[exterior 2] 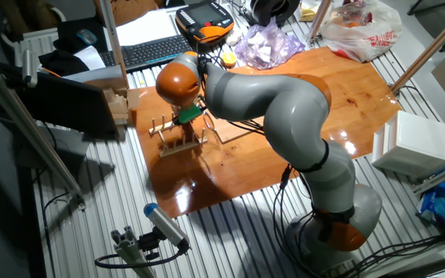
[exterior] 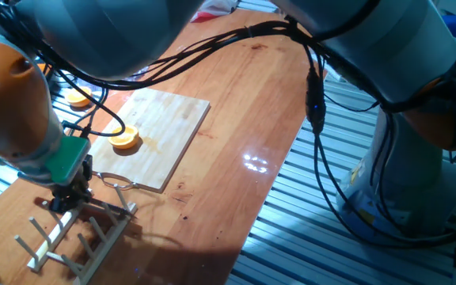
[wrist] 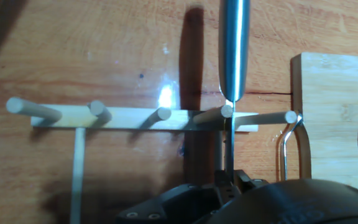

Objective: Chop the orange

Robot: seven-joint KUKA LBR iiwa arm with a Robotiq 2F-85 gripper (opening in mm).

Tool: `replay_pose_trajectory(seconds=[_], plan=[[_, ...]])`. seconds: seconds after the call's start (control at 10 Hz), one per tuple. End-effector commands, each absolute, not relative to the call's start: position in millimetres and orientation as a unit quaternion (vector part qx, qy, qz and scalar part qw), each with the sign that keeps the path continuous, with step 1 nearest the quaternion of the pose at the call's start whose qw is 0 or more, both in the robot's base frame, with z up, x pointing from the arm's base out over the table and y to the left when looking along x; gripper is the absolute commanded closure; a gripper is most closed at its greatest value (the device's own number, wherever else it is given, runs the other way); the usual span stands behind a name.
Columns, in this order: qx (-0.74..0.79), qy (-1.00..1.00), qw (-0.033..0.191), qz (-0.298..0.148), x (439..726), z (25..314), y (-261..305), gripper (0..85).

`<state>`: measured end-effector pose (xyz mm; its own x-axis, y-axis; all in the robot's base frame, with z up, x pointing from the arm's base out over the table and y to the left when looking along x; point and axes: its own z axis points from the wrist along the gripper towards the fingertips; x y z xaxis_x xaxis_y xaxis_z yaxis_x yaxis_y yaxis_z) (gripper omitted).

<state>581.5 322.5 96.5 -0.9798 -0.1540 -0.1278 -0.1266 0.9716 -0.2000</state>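
The half orange point(exterior: 125, 139) lies on the bamboo cutting board point(exterior: 169, 119), toward its near-left side. A second orange piece point(exterior: 78, 98) lies on the table beyond the board's left edge. My gripper point(exterior: 71, 192) hangs over the wooden peg rack point(exterior: 77, 233), to the left of the board and apart from the orange. In the hand view the gripper point(wrist: 229, 186) is shut on a knife whose steel blade point(wrist: 233, 50) reaches forward across the rack's rail point(wrist: 135, 116), right at one peg. In the other fixed view the gripper point(exterior 2: 188, 126) sits at the rack point(exterior 2: 178, 140).
A bent wire loop point(exterior: 117, 183) lies at the board's near corner, also in the hand view point(wrist: 288, 143). Cables hang from the arm over the board. The second orange point(exterior 2: 228, 59) piece, a keyboard point(exterior 2: 149, 51) and plastic bags point(exterior 2: 269, 42) lie at the table's far end.
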Motion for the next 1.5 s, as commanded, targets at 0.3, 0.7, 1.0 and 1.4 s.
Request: replay_pose_trajectory(seconds=[0.3,0.7,1.0,1.4], plan=[[-0.061,0.990,0.060,-0.113,581.5,95.6,321.2,85.0],[-0.048,0.997,0.014,-0.051,587.3,110.8,326.2,85.0],[-0.056,0.998,0.001,-0.008,594.0,142.5,330.0,85.0],[-0.056,0.998,0.010,0.001,581.8,177.3,331.1,85.0]])
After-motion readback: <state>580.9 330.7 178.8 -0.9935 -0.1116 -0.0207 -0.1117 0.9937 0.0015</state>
